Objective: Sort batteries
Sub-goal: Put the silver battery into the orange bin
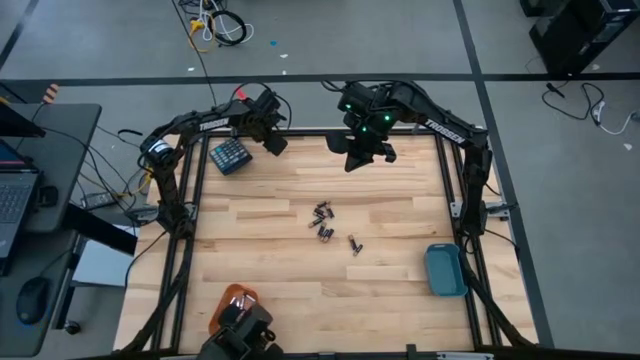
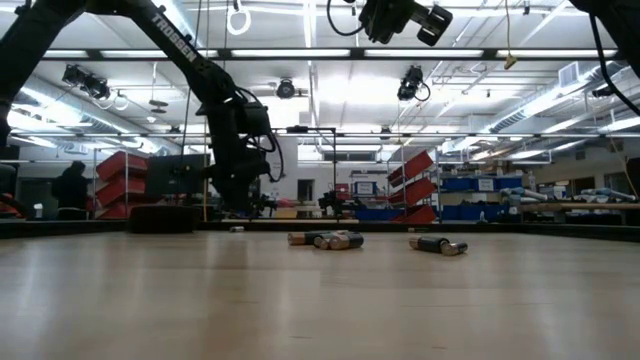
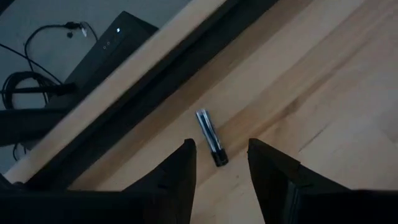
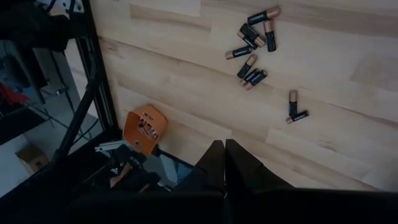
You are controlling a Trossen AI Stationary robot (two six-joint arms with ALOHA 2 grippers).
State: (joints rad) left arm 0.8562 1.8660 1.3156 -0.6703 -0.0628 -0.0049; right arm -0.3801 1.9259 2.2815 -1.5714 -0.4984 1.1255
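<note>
orange tray (image 1: 233, 300) partly hidden by the camera mount, batteries (image 1: 322, 221) too small to count

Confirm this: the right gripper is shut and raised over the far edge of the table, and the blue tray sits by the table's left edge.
One thing is wrong. The blue tray sits by the table's right edge, not its left, as the high view shows. The right gripper is indeed shut and raised over the far edge.

Table (image 1: 260, 230): pale wood planks, smooth matt. Batteries (image 1: 322, 222): glossy dark casing, metallic ends.
</note>
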